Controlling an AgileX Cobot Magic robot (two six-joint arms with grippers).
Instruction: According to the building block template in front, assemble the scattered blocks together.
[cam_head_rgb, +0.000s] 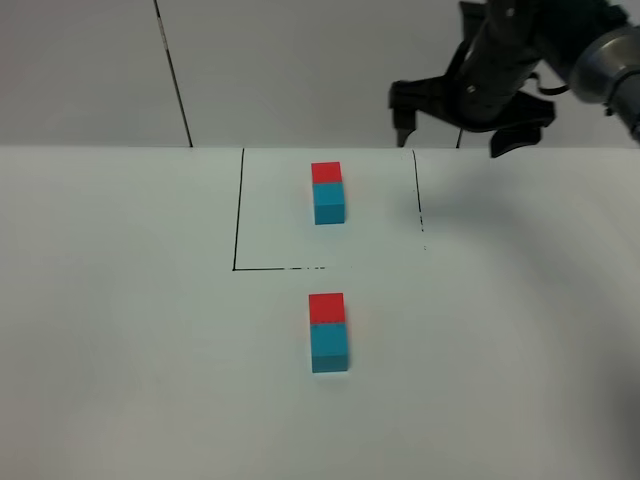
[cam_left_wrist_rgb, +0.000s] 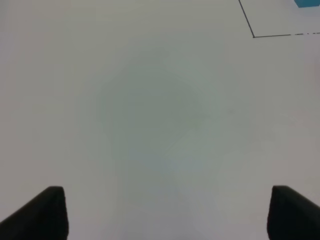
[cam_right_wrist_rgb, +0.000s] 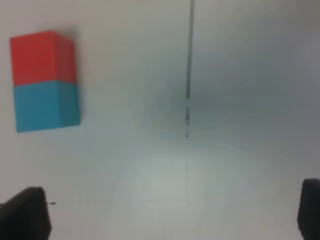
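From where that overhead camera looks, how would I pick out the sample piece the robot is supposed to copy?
Find the black outlined box drawn at the far side of the white table. Inside it sits the building block template, red on its far half and teal on its near half. The similar red-and-teal scattered blocks lie outside the outline, nearer the camera, and look slightly larger.

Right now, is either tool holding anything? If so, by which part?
Nothing is held. The right tool is open, up near the table's far edge. The left tool is open over bare table. The red block and teal block sit joined, untouched.
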